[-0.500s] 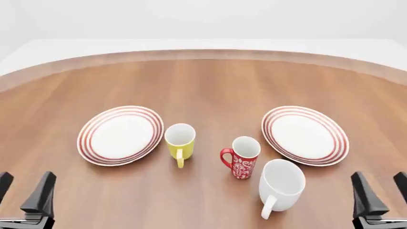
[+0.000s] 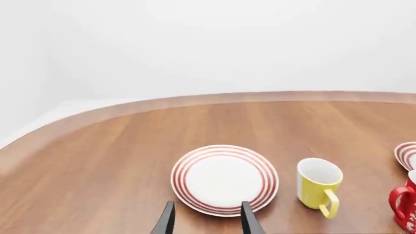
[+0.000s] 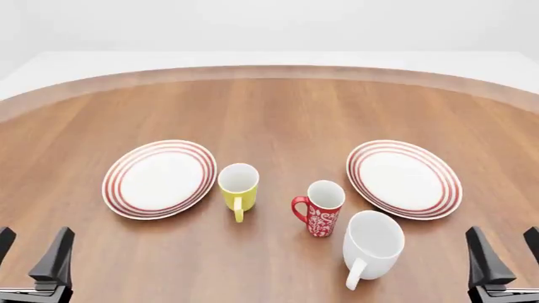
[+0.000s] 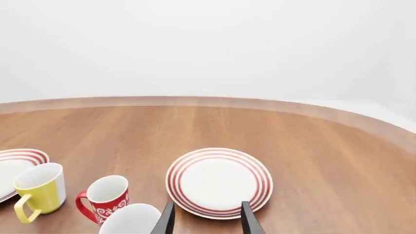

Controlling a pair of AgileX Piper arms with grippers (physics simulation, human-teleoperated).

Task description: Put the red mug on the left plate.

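Note:
The red mug [image 3: 320,208], slim with white swirls, stands upright on the table between the two ringed plates, handle toward the left. The left plate [image 3: 160,178] lies bare, left of the yellow mug. My left gripper [image 3: 29,254] is open low at the near left edge, far from the mug. My right gripper [image 3: 509,255] is open at the near right edge. In the left wrist view the left plate [image 2: 224,179] lies just past the open left gripper [image 2: 208,222], and the red mug [image 2: 406,204] is cut by the frame edge. The right wrist view shows the red mug [image 4: 104,197] beside the open right gripper [image 4: 206,219].
A yellow mug [image 3: 238,188] stands between the left plate and the red mug. A bigger white mug [image 3: 370,246] sits close to the red mug's near right side. The right plate [image 3: 404,178] lies bare at right. The table's curved far edge [image 3: 269,69] runs behind.

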